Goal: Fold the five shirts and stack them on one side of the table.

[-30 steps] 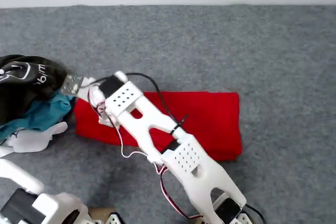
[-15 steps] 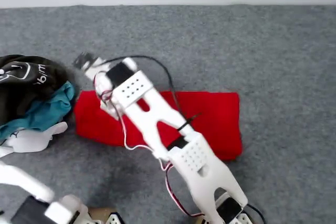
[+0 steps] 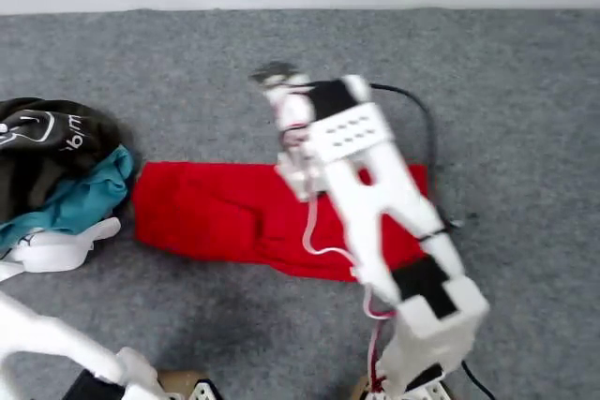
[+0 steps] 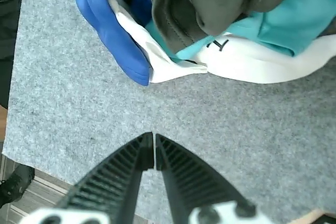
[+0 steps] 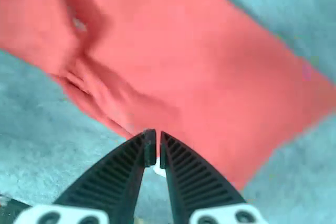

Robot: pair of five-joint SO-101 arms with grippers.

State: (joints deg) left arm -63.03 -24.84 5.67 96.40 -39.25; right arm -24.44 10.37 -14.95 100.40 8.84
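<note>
Lying left-to-right across mid-frame: red shirt, folded strip, long axis horizontal. Unfolded pile at left edge. Up-frame of the shirt's top edge, right gripper pressed together, empty; likely the nearer arm. By the pile, left gripper also closed, empty.

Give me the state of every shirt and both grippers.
red shirt: folded strip, lying flat
teal shirt: crumpled
black shirt: crumpled, on the teal shirt
white shirt: crumpled, under the teal shirt
blue shirt: crumpled, against the white shirt
left gripper: shut
right gripper: shut
</note>
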